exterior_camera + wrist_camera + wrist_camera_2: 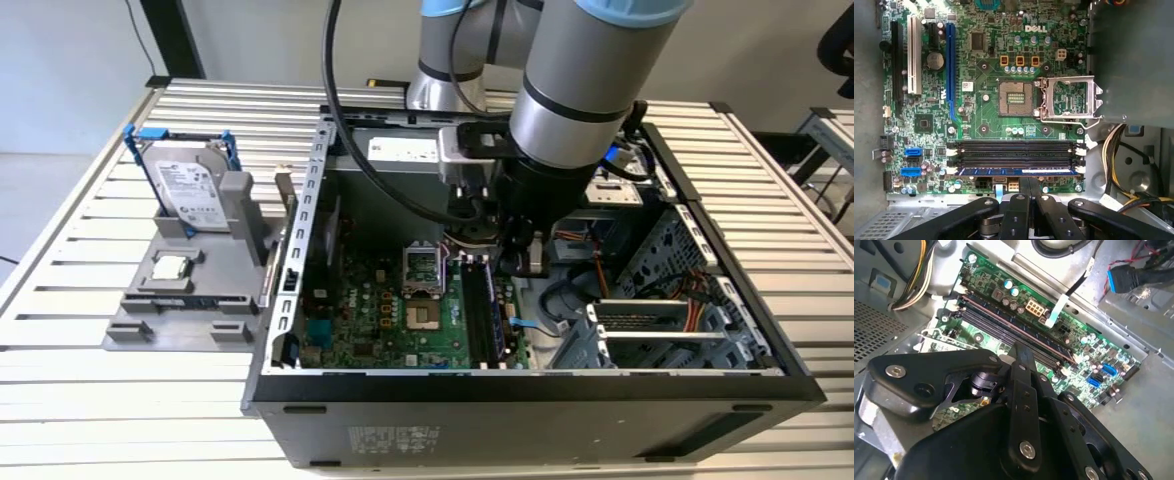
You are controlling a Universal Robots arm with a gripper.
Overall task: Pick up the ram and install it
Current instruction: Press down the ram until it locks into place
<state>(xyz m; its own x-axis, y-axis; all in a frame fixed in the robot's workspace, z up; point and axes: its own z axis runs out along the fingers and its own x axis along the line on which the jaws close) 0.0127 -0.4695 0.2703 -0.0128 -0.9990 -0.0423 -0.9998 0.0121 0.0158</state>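
Ram (1014,171) slotted – pincer (1029,187) above

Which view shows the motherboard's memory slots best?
The first wrist view: the memory slots lie face-on, full length. The second wrist view has them slanted, partly behind the gripper; the exterior view, foreshortened beside the arm.

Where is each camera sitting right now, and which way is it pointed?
Exterior view: off the arm, above the table, looking down into the open computer case; the arm shows.
First wrist view: on the wrist, facing straight at the motherboard; the gripper shows, at the ram seated in a slot.
Second wrist view: on the wrist, looking obliquely across the same motherboard and memory slots, gripper linkage in front.
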